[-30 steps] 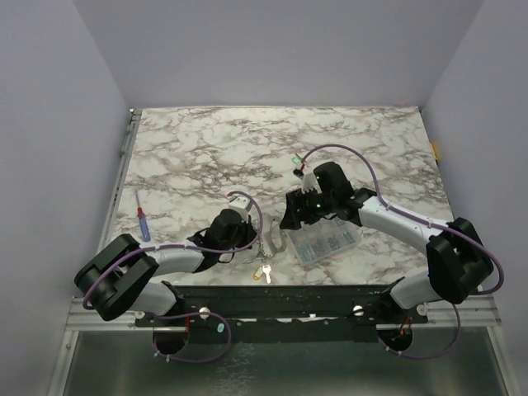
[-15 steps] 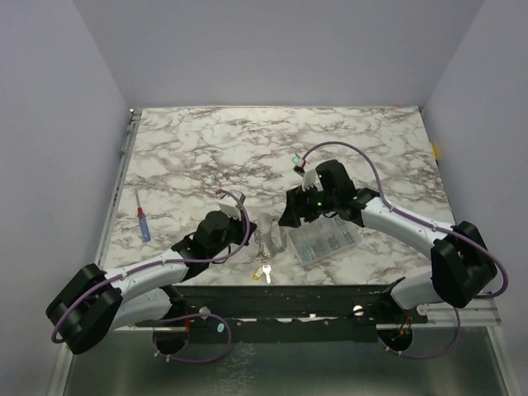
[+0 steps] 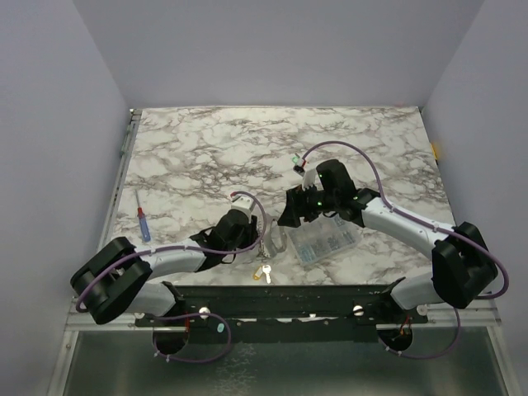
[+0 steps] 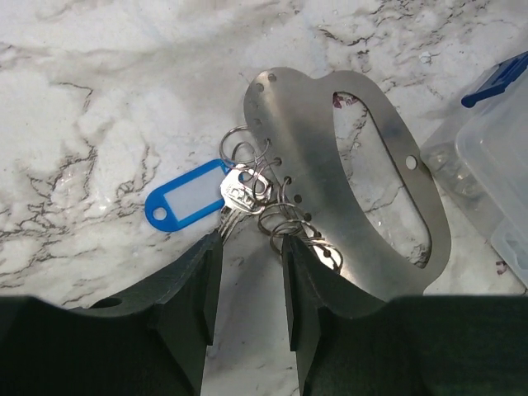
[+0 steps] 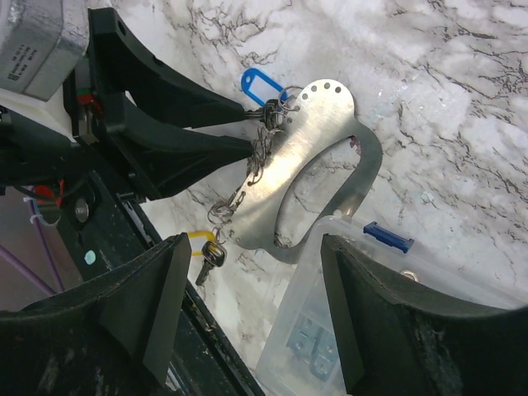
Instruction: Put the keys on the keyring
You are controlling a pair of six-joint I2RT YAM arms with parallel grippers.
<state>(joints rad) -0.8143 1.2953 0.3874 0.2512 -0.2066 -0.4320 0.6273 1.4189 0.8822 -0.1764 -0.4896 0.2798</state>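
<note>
Hovering low over the marble table (image 4: 91, 91), the left gripper (image 4: 250, 245) has its fingers parted with nothing clamped. In the left wrist view the blue key (image 4: 186, 203) lies just beyond the tips at about 11 o'clock, its tag running from 8 to 2 o'clock and its metal blade angled back toward the left-hand finger. The keyring (image 4: 305, 140), a flat silvery loop with small split rings along one edge, stretches from 11 to 5 o'clock and meets the key just past the tips. The right gripper (image 5: 254, 247) is spread wide and empty above the loop, beside the clear box (image 5: 297, 297). The yellow key (image 5: 203, 245) lies apart, at 6 o'clock of the loop in the top view. The left arm looks nearer the blue key, so a short advance and squeeze should take it.
</note>
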